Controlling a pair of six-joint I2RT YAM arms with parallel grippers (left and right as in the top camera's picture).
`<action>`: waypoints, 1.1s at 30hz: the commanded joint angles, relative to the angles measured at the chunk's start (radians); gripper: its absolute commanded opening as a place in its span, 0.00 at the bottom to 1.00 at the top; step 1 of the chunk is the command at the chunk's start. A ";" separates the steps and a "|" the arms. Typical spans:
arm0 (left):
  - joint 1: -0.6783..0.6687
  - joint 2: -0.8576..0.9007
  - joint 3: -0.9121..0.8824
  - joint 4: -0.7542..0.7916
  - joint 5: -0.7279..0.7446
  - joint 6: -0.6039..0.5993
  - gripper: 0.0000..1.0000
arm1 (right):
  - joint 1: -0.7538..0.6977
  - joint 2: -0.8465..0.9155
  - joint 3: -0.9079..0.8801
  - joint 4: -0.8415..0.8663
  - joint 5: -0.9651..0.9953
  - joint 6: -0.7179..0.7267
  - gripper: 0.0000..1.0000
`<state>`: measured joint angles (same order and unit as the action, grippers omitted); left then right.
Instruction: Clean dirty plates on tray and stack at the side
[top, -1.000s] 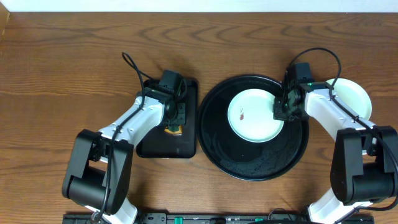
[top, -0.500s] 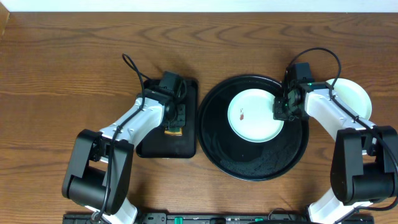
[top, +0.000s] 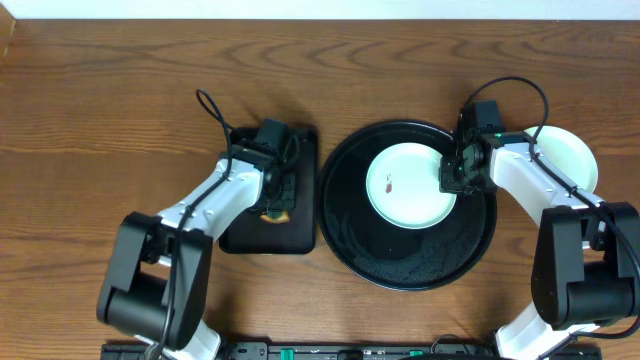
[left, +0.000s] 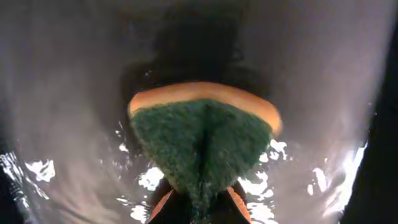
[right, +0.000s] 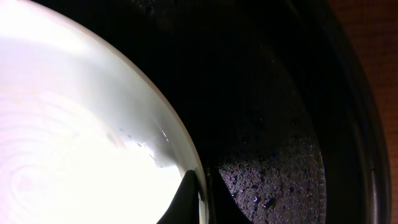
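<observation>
A pale mint-white plate (top: 408, 195) with a small red-brown smear (top: 387, 184) lies in the round black tray (top: 400, 262). My right gripper (top: 452, 176) is shut on the plate's right rim; in the right wrist view the jaws (right: 202, 200) pinch the rim of the plate (right: 81, 137) above the wet tray floor (right: 280, 124). Another pale plate (top: 573, 155) rests on the table to the right of the tray, partly hidden by the right arm. My left gripper (top: 277, 198) is shut on a green and orange sponge (left: 202, 140).
The left gripper and sponge (top: 278, 212) hang over a smaller rectangular black tray (top: 300, 236), whose wet floor (left: 68, 124) glistens. Both arm bases stand at the table's front edge. Bare wooden table (top: 90, 110) extends to the left and back.
The left wrist has shifted slightly over the rectangular tray, with the sponge still in its jaws. The right arm and the plate have not moved.
</observation>
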<state>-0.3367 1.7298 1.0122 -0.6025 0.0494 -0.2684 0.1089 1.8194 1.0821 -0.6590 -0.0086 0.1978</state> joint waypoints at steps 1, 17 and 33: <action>-0.002 -0.113 0.028 -0.008 -0.055 0.000 0.07 | 0.010 0.005 -0.013 0.000 0.016 0.003 0.01; -0.015 -0.248 0.028 -0.019 -0.183 -0.002 0.07 | 0.010 0.005 -0.013 -0.007 0.016 0.003 0.01; -0.100 -0.259 0.028 0.060 -0.442 -0.001 0.07 | 0.010 0.005 -0.013 -0.007 0.016 0.003 0.01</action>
<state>-0.4091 1.4925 1.0122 -0.5526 -0.2459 -0.2680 0.1089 1.8194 1.0821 -0.6621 -0.0086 0.1978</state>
